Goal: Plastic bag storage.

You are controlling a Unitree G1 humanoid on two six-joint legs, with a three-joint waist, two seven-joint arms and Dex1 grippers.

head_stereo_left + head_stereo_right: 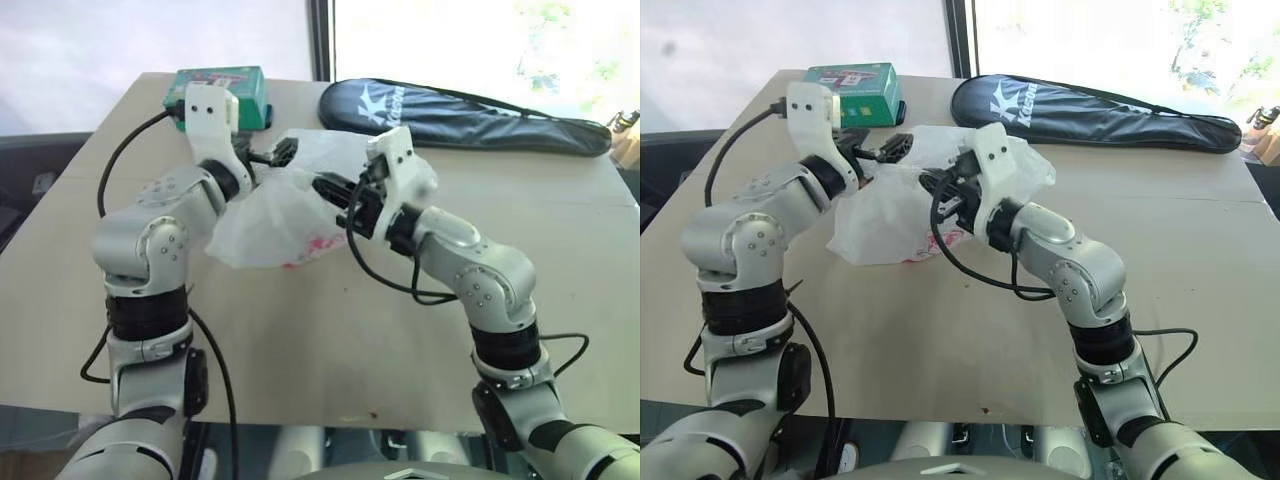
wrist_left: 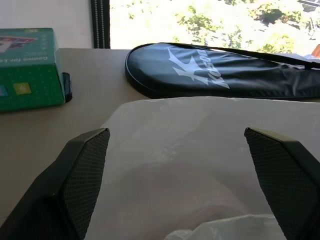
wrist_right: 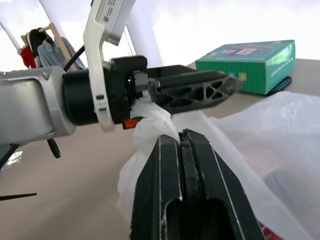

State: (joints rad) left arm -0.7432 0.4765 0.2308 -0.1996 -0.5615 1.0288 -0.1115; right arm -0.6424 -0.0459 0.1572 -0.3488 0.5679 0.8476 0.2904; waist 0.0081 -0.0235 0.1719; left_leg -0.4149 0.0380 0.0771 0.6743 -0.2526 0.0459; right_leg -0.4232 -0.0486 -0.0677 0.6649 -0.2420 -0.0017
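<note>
Since the right gripper (image 3: 186, 137) has its fingers pinched flat together on a fold of the plastic bag (image 1: 270, 215), I'd say the grab on that side is sorted. The left gripper (image 2: 177, 165) is spread wide with the film lying between its fingers, nothing clamped. The bag sits crumpled mid-table, between both arms, near the green box (image 1: 225, 85) and the black racket cover (image 1: 460, 115). My guess for doing this well: close the left on a separate edge, well apart from the right's pinch, then pull gently so the thin film doesn't tear.
</note>
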